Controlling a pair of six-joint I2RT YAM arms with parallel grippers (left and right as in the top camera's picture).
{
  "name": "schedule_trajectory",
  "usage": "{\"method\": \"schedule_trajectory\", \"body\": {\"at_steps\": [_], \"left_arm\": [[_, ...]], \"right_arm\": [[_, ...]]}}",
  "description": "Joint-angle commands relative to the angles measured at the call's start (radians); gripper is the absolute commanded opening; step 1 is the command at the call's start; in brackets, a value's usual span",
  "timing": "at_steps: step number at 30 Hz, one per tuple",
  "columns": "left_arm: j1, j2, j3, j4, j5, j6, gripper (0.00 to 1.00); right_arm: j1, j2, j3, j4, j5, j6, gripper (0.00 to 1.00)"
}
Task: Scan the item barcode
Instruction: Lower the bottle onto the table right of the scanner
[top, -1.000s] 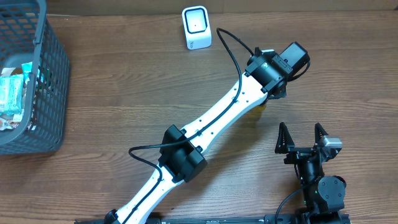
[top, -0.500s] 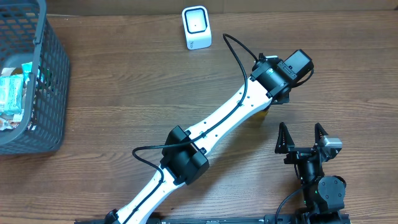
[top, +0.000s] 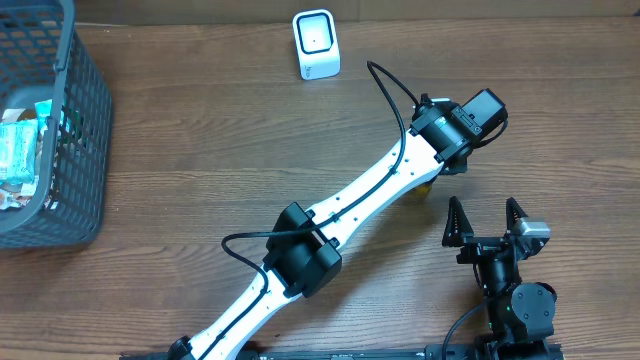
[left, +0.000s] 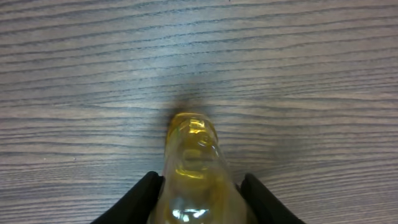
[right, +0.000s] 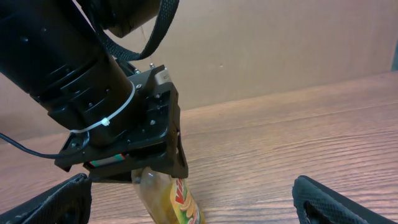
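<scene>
Pinching a yellow bottle (left: 193, 149) from both sides, the left gripper (left: 200, 182) is seen low over the wooden table (top: 200, 120), with a black finger laid against each flank of the bottle. The bottle is held well apart from the scanner (top: 316, 44), off to the scanner's right and nearer the robot's base than the scanner is. Whether its base rests on the wood or is just clear of it cannot be told. A printed label (right: 180, 200) is visible in the right wrist view, but no barcode can be made out in any view.

The step in hand is judged to be setting the bottle down on the table, away from the scanner. It would be done well if the bottle were lowered gently until its base rests on the wood, and only then let go. The pinch should be kept firm until then, since a smooth round bottle is likely to twist or slip between narrow fingers.

The right gripper (top: 483, 205) is spread wide and holds nothing, farther from the scanner than the bottle. A grey basket (top: 90, 150) of packets stands far to the scanner's left.
</scene>
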Motion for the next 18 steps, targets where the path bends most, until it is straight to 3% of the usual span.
{"method": "schedule_trajectory", "body": {"at_steps": [1,3,8,12,18], "left_arm": [[-0.006,0.005,0.002,0.004,0.022,-0.008,0.4],[-0.006,0.004,0.002,0.004,0.034,-0.008,0.42],[-0.006,0.005,0.002,-0.002,0.037,0.0,0.67],[-0.006,0.005,0.002,-0.004,0.038,0.0,0.78],[-0.006,0.004,0.002,-0.014,0.038,0.019,0.77]], "right_arm": [[-0.002,-0.011,-0.011,0.004,-0.002,-0.005,1.0],[-0.002,-0.011,-0.011,0.005,-0.002,-0.005,1.0],[-0.002,-0.011,-0.011,0.005,-0.002,-0.005,1.0],[-0.002,-0.011,-0.011,0.004,-0.002,-0.005,1.0],[-0.002,-0.011,-0.011,0.005,-0.002,-0.005,1.0]]}}
